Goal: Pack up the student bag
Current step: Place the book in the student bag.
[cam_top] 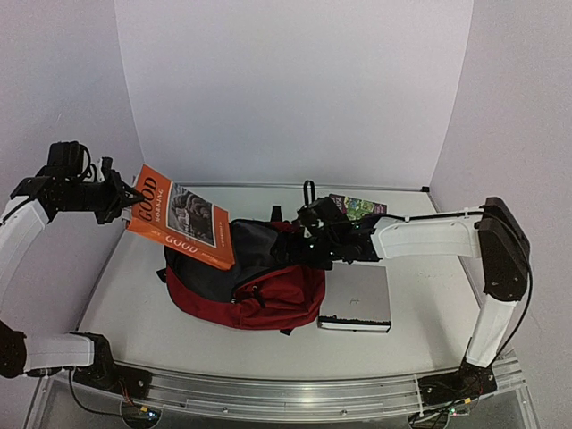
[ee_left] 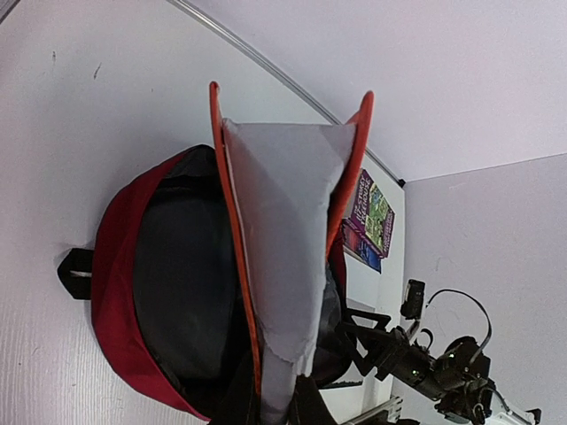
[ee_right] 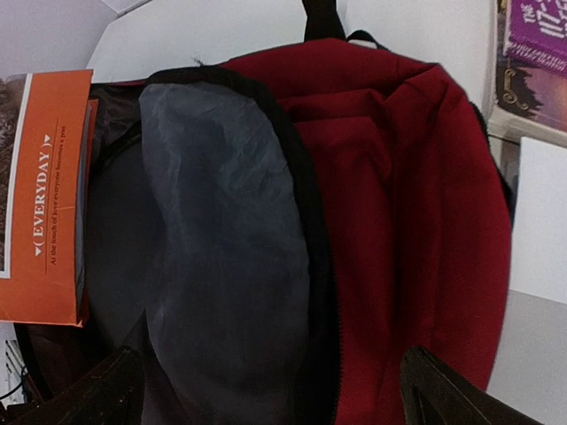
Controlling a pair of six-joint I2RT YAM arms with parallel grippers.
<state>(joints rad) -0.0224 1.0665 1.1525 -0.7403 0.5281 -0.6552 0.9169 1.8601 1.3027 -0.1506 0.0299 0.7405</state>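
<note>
The student bag, dark red with its grey lining showing, lies open in the middle of the table. My left gripper is shut on an orange "Good Morning" book and holds it tilted in the air over the bag's left end. In the left wrist view the book hangs with its covers splayed above the bag's mouth, the gripper pinching its pages. My right gripper stands wide open at the right side of the bag's mouth. Its fingers straddle the zip edge and red fabric.
A flat silver-grey laptop-like slab lies just right of the bag. Two colourful books lie at the back right, purple and green. White walls close the table on three sides.
</note>
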